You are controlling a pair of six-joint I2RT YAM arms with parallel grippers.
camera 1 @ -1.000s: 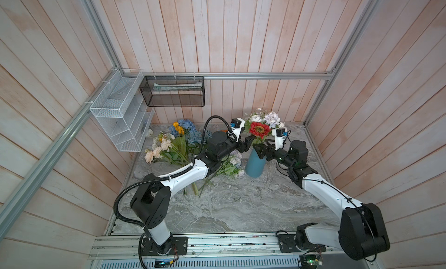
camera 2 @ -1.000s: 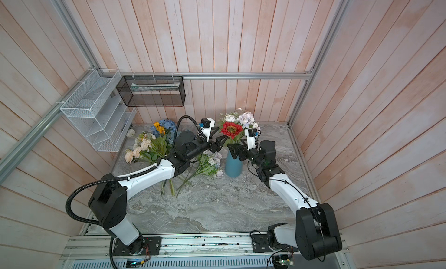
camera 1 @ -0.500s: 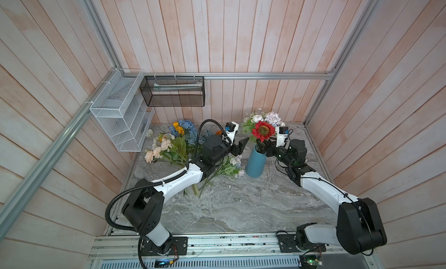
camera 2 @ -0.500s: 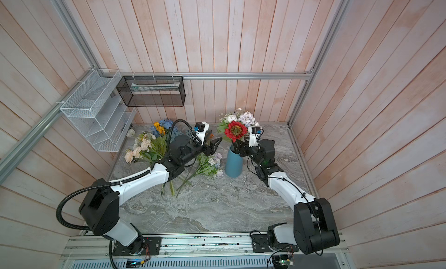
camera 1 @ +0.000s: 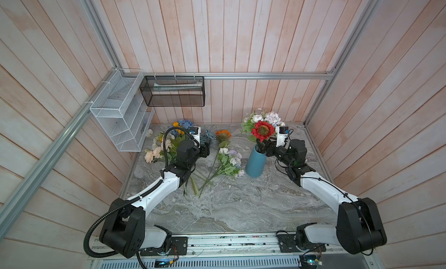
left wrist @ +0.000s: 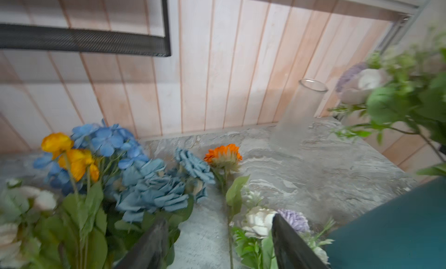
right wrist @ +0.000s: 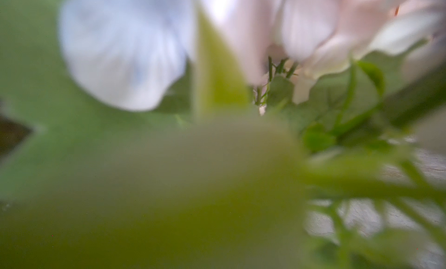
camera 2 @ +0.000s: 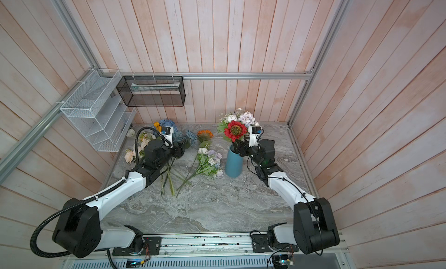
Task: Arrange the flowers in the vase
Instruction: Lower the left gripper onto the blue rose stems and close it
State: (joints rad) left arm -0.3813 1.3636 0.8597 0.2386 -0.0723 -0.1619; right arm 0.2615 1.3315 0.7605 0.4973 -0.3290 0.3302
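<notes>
Left gripper (left wrist: 219, 248): fingers apart, orange daisy (left wrist: 223, 155) stem lies on the table well below. Right gripper (camera 1: 263, 146) at vase (camera 1: 255, 164) mouth under red daisy (camera 1: 262, 131); grip unclear.

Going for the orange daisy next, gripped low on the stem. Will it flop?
Likely top-heavy: the orange daisy carries a broad bloom on a long thin stem, so it may swing or droop. Its stem runs beside the white-and-lilac sprig, so leaves could snag.
</notes>
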